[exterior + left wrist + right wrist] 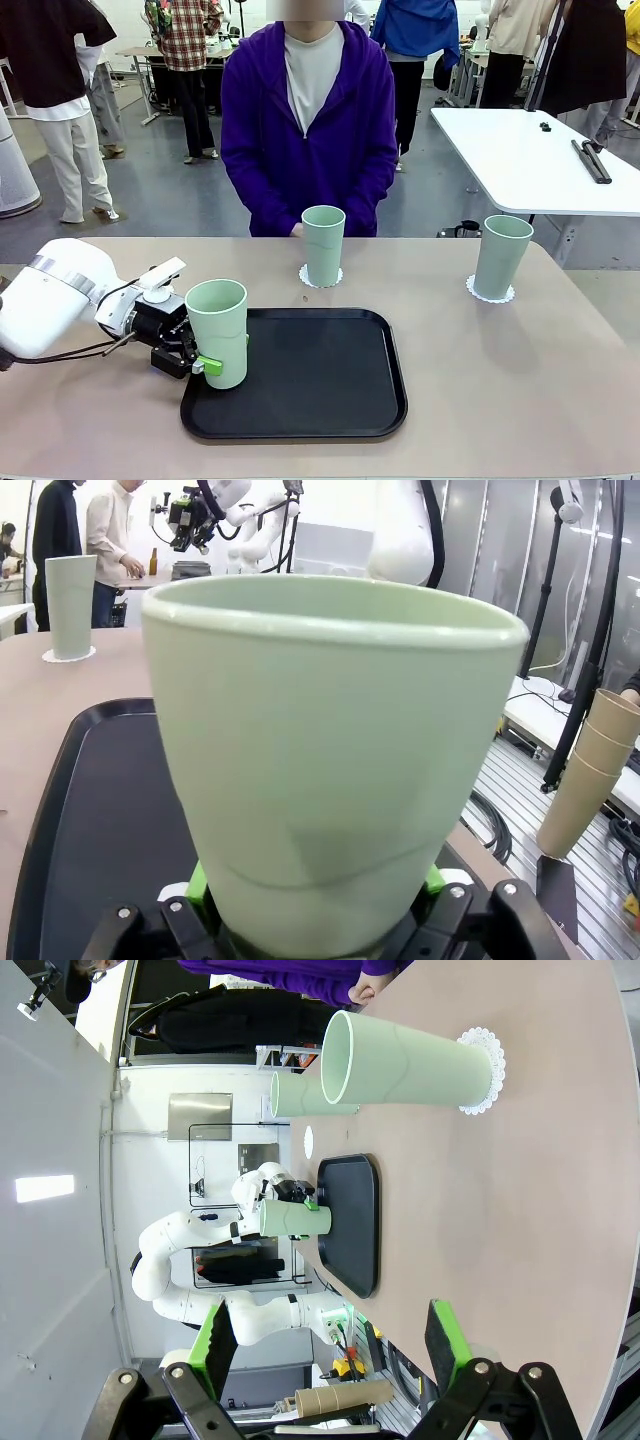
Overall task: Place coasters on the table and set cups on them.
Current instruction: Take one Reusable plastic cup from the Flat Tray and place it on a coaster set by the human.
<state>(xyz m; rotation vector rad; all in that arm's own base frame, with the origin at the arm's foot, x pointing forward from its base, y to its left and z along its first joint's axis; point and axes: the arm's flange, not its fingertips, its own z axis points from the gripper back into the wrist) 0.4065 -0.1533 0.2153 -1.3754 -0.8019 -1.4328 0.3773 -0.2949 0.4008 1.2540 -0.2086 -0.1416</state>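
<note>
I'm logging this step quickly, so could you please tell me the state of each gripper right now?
Left gripper: closed on the cup standing on the black tray.
Right gripper: open, holding nothing.

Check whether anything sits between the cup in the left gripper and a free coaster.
A free coaster is visible. The left gripper is shut on the cup at the tray's left end. The other two coasters in sight, the middle one and the right one, already carry cups.
</note>
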